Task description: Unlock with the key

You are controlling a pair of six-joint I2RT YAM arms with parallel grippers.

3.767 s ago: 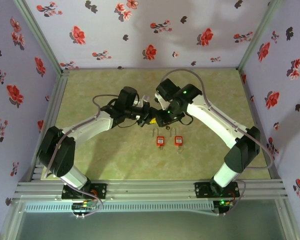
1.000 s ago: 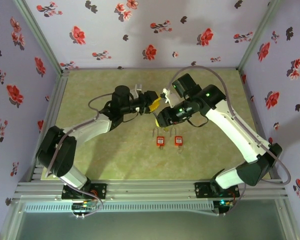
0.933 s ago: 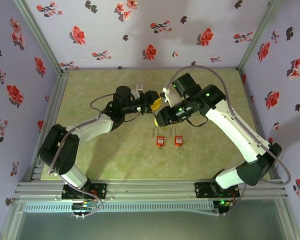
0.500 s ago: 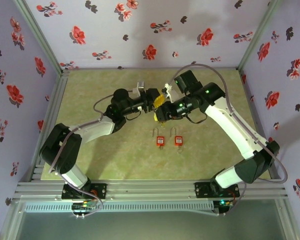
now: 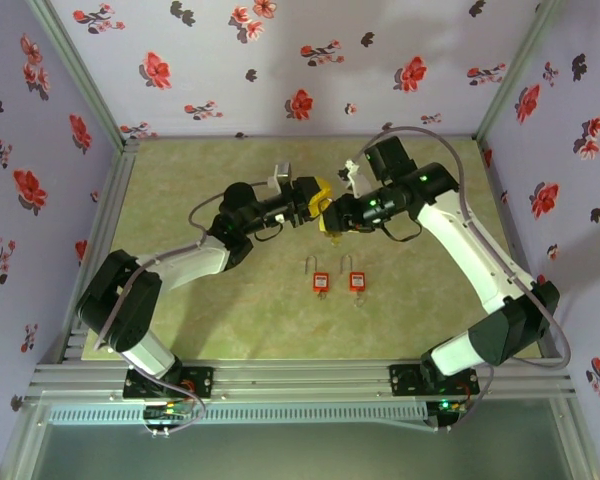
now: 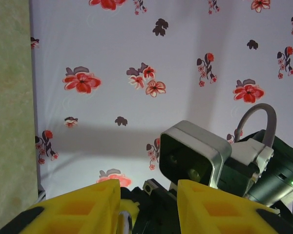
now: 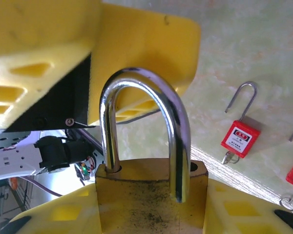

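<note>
status: judged the unlocking largely done. found the brass padlock (image 7: 151,200) clamped by its body in the right gripper (image 5: 332,218), held up off the table (image 5: 230,320). noted the shackle (image 7: 136,83) lifted, one leg seated, the free leg out of its hole, which showed empty. could not make out a key in or near this lock. judged as remaining: confirming the release and setting the lock down.

position: found the left gripper (image 6: 149,190) facing the right one, fingers apart, nothing clamped, with the shackle's bend showing in the gap close beside one finger. could not tell whether finger and shackle touched. saw red padlocks (image 5: 321,281) lying on the table below, well apart from both grippers.
</note>
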